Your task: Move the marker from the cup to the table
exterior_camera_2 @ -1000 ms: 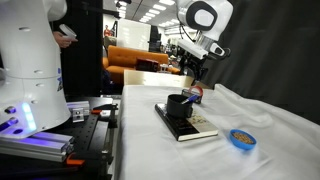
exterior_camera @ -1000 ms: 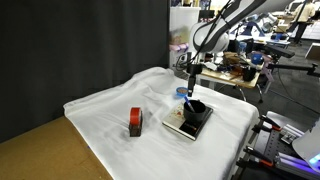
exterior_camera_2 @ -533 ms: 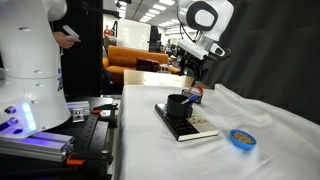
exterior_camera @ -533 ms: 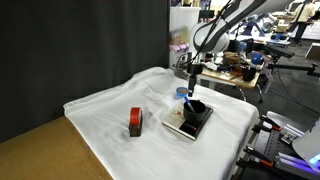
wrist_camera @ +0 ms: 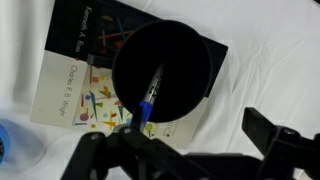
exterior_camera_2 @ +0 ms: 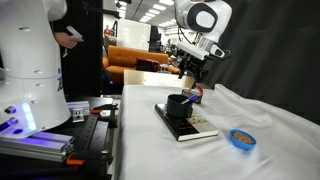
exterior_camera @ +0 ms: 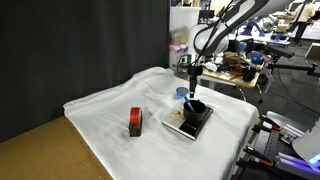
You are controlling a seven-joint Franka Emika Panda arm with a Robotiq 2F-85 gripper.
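Observation:
A black cup (exterior_camera: 196, 106) stands on a book (exterior_camera: 188, 124) on the white-clothed table (exterior_camera: 110, 100); both also show in an exterior view, the cup (exterior_camera_2: 180, 103) and the book (exterior_camera_2: 197, 126). In the wrist view the marker (wrist_camera: 150, 90), with a blue end, leans inside the cup (wrist_camera: 170, 45) and points up at the camera. My gripper (wrist_camera: 175, 138) is open and hangs right above the cup, its fingers apart on either side and not touching the marker. It shows in both exterior views (exterior_camera: 193, 75) (exterior_camera_2: 193, 76).
A red and black object (exterior_camera: 135, 122) stands on the cloth away from the book. A blue bowl (exterior_camera_2: 240, 138) lies near the book. The table edge drops off beside the book toward a robot base (exterior_camera_2: 25, 80) and lab benches.

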